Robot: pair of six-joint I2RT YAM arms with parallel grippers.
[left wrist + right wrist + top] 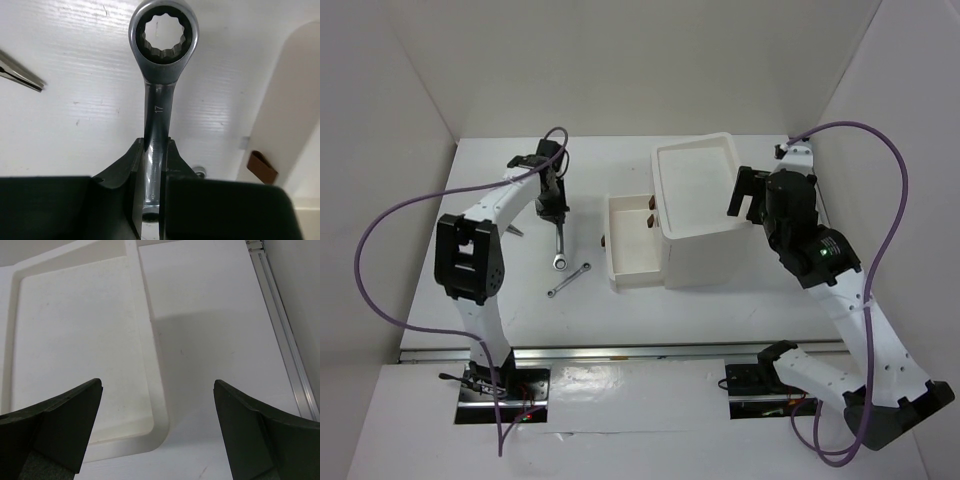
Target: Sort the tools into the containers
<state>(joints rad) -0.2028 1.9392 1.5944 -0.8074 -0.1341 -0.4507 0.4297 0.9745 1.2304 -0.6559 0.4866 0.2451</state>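
The left hand (pixel 558 212) is closed on the shank of the long wrench (pixel 559 246), its fingers (pixel 131 165) pinching the steel from both sides. In the left wrist view the wrench's ring end (pixel 164 35) points away from the hand over the white desk (pixel 520 300), and the number 17 is stamped on the shank. Whether the ring touches the desk cannot be told. The short wrench (pixel 568 280) lies flat on the desk just near of the long one, slanted, apart from it. The grey tips of the pliers (pixel 20 75) show at the left edge of the left wrist view, lying on the desk.

The box (pixel 705 255) stands at the middle of the desk, right of the wrenches. One drawer (pixel 620 275) is pulled out toward the left arm, with a brown handle (pixel 261 166) on its front. The tray (pixel 150 340) forms the box's top.

The right hand (pixel 748 195) hangs with its fingers (pixel 65 415) spread wide, holding nothing, above the tray's right rim.
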